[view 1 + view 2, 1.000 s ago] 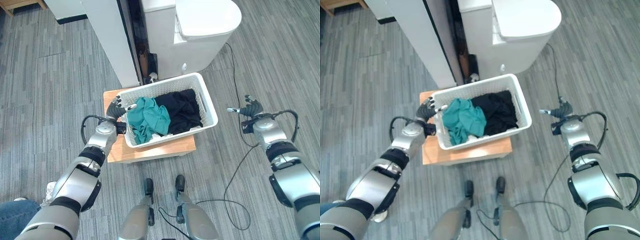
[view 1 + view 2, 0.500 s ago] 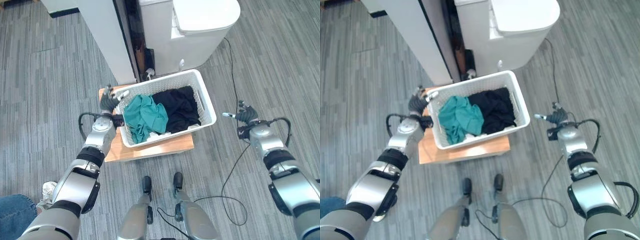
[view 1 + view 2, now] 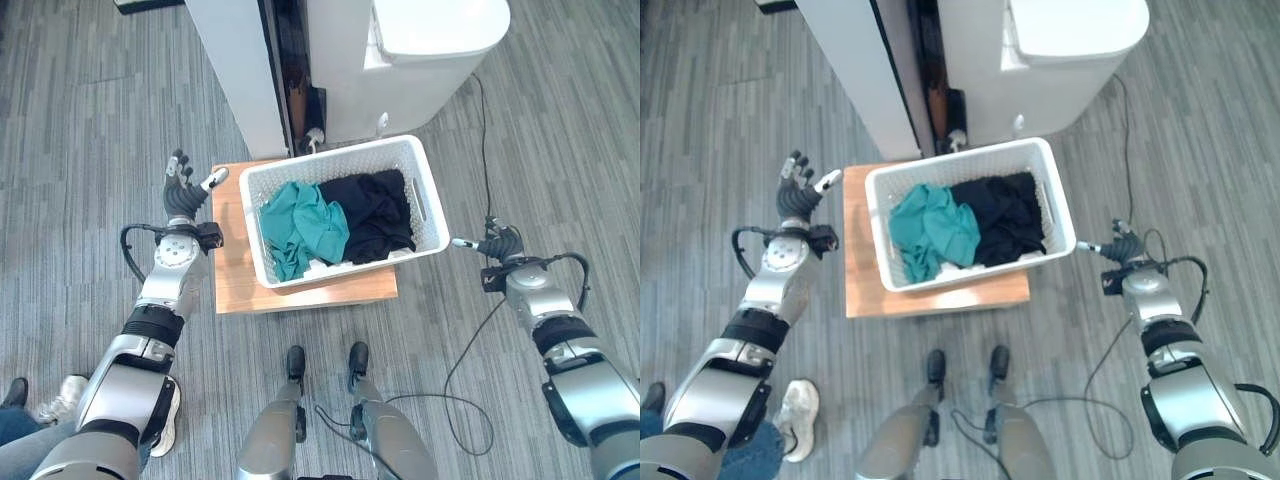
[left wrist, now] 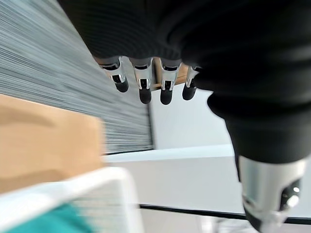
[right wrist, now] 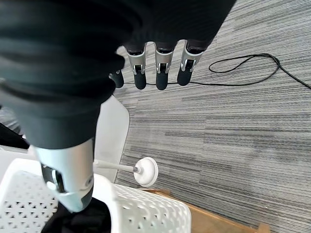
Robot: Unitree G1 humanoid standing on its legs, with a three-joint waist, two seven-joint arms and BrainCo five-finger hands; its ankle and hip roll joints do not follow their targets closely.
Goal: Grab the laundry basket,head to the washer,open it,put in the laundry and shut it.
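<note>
The laundry basket [image 3: 345,207] sits on the low wooden counter [image 3: 232,275] between both robot hands, ungripped. The left robot hand [image 3: 181,193] hangs open, apart from its rim; the right robot hand [image 3: 497,244], fingers relaxed, hovers just beside the far end. Uneven closing could tip the basket off.

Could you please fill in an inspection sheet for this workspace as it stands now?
Surface: low wooden table on grey plank floor.
Job's things: white basket sits on the table, holding a teal garment and dark clothes; white washer behind it, lid closed.
Clutter: nothing seen.
Hands: left hand open, raised beside the table; right hand open, near the basket's right end, not holding it.
Cables: black cable runs from the washer across the floor.
Surroundings: white panel; a person's shoe.
</note>
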